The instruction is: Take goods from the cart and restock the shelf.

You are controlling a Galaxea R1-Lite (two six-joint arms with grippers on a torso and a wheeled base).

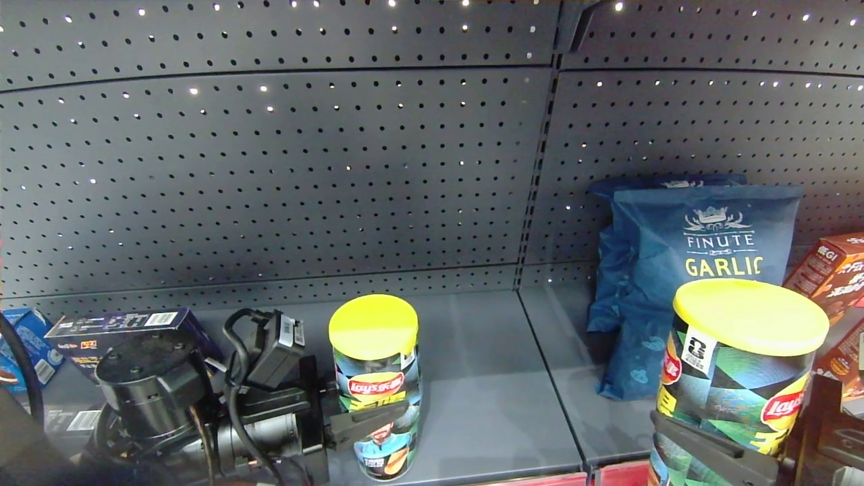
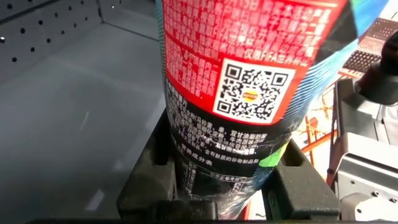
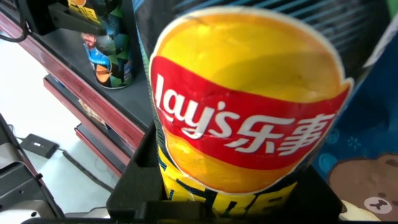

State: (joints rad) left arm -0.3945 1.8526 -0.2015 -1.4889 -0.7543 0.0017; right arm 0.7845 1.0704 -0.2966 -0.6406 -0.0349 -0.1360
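Right gripper [image 1: 725, 449] pinched right can [image 1: 742, 364] low on body, upright, at shelf [image 1: 486, 405] front right. Base hidden, so unclear whether seated. Left gripper [image 1: 368, 422] clamped left can [image 1: 374, 358] low too, base apparently on shelf near front edge. Low grip likely kept cans plumb for release. Bags [image 1: 675, 290] leaned on back panel [image 1: 337, 169], far right, behind right can.

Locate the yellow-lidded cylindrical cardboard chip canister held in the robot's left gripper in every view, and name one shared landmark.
Head view: yellow-lidded chip canister stands left of centre on the grey metal shelf board, in the left gripper.
Left wrist view: canister up close in the middle, red label and square code showing.
Right wrist view: canister far off, beside the second canister.
Shared landmark: that shelf board.
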